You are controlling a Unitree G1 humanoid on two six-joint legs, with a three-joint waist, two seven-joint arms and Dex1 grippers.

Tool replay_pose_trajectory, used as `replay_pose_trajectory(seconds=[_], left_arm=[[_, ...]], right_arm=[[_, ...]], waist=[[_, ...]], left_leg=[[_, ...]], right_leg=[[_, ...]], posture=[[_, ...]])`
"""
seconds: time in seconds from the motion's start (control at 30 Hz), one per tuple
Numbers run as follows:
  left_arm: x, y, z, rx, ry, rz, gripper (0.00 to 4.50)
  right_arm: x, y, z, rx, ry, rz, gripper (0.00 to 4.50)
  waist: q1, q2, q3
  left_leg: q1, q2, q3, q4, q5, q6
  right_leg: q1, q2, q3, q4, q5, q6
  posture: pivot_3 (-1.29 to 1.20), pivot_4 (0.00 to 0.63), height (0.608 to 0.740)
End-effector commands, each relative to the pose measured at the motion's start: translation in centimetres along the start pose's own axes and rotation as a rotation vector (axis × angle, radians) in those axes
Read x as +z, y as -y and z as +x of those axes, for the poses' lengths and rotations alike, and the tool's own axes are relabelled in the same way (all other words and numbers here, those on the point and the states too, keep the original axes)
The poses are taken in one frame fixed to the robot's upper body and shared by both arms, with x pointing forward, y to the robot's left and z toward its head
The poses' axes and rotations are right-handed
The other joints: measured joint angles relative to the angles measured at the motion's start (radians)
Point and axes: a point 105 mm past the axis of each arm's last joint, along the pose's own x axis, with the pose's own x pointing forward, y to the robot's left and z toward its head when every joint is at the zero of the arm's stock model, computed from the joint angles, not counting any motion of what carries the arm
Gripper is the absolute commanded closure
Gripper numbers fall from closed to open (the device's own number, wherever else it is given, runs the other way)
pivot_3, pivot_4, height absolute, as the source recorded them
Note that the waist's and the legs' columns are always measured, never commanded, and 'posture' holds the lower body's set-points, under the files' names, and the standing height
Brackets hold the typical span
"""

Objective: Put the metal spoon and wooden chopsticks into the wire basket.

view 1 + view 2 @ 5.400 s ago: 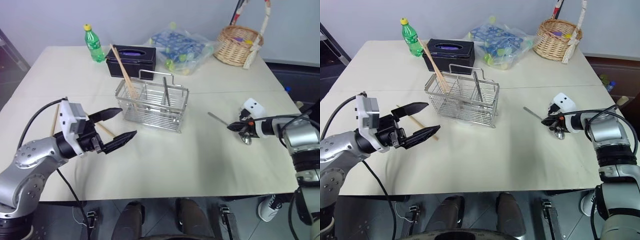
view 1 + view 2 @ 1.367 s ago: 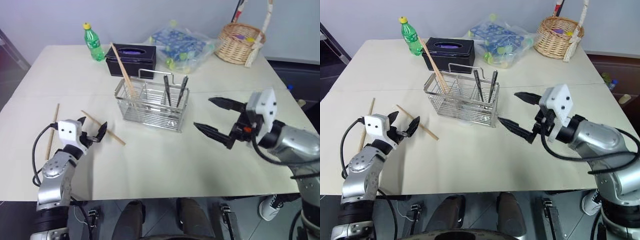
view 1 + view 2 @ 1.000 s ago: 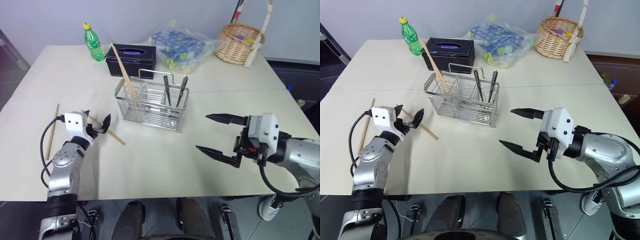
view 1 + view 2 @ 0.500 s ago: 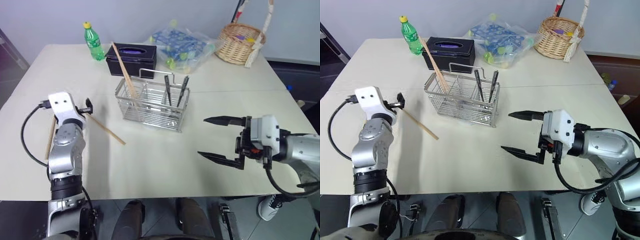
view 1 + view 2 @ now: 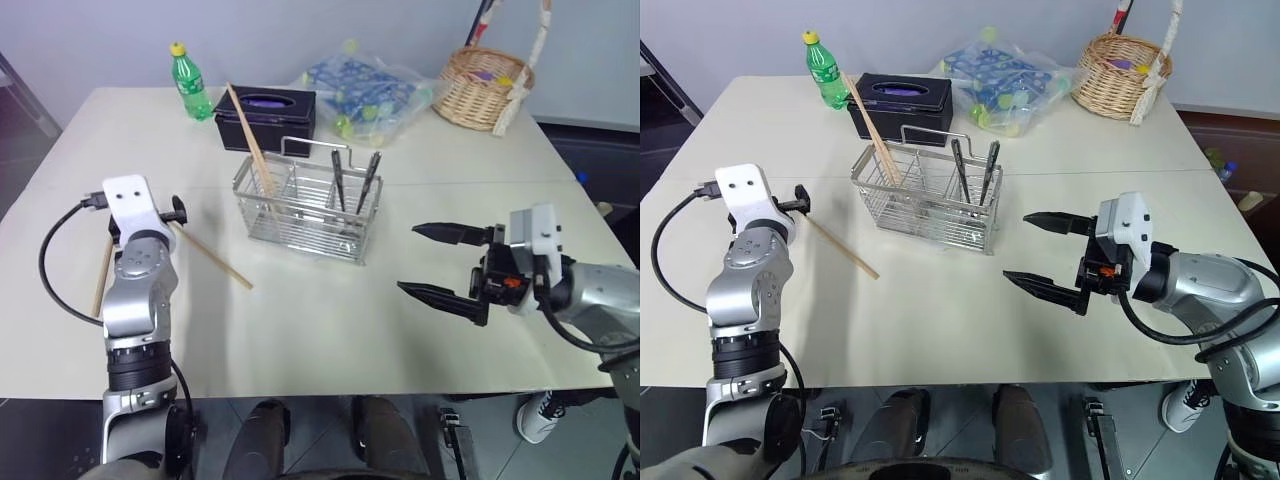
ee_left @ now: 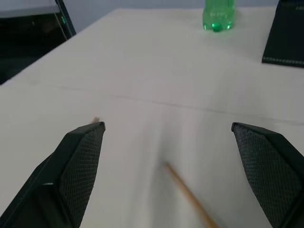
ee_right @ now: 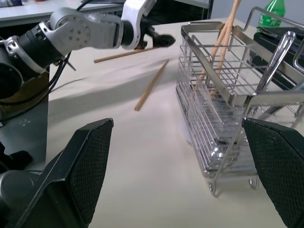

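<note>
The left tool (image 6: 166,180), fingers apart and empty, is to be lowered astride the loose wooden chopstick (image 5: 210,256) on the worktop (image 5: 320,320), at 9 o'clock from the wire basket (image 5: 305,208); the right tool (image 5: 440,268) is likewise apart.

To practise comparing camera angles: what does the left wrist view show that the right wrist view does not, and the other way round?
Left wrist view alone: the left tool wide open from behind, the black tissue box. Right wrist view alone: the wire basket holding chopsticks and a metal utensil, the open right tool. Both: the table, the green bottle, a loose chopstick.
</note>
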Motion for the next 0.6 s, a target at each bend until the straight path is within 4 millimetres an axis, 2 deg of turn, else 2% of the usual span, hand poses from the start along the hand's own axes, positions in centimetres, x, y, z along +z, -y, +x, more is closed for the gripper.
replay_pose_trajectory(seconds=[0.03, 0.23, 0.4, 0.6], left_arm=[[0.6, -0.2, 0.2, 0.028, 0.012, 0.000, 0.00], [0.3, -0.5, 0.3, 0.110, -0.066, -0.032, 0.00], [-0.6, -0.3, -0.1, 0.168, -0.172, -0.154, 0.00], [-0.6, 1.7, -0.7, 0.123, -0.220, -0.216, 0.00]], right_arm=[[1.2, -0.4, -0.2, 0.001, 0.027, -0.050, 0.06], [1.1, -0.7, -0.2, -0.007, 0.025, -0.052, 0.06], [0.7, -0.8, 0.0, -0.016, 0.028, -0.043, 0.06], [0.6, -0.8, 0.2, -0.018, 0.035, -0.041, 0.06]], waist=[[-0.003, 0.000, 0.000], [-0.001, 0.000, 0.000], [0.000, -0.001, 0.000], [0.000, -0.002, 0.000]], left_leg=[[0.000, 0.000, 0.000, 0.000, 0.000, 0.000], [0.000, 0.000, 0.000, 0.000, 0.000, 0.000], [0.000, 0.000, 0.000, 0.000, 0.000, 0.000], [0.000, 0.000, 0.000, 0.001, 0.000, 0.000]], right_leg=[[0.000, 0.000, 0.000, 0.000, 0.000, 0.000], [0.000, 0.000, 0.000, 0.000, 0.000, 0.000], [0.000, 0.000, 0.000, 0.001, 0.000, 0.000], [0.000, 0.000, 0.000, 0.000, 0.000, 0.001]], posture=[[0.00, 0.150, 0.740], [0.00, 0.150, 0.740], [0.00, 0.150, 0.740], [0.00, 0.150, 0.740]])
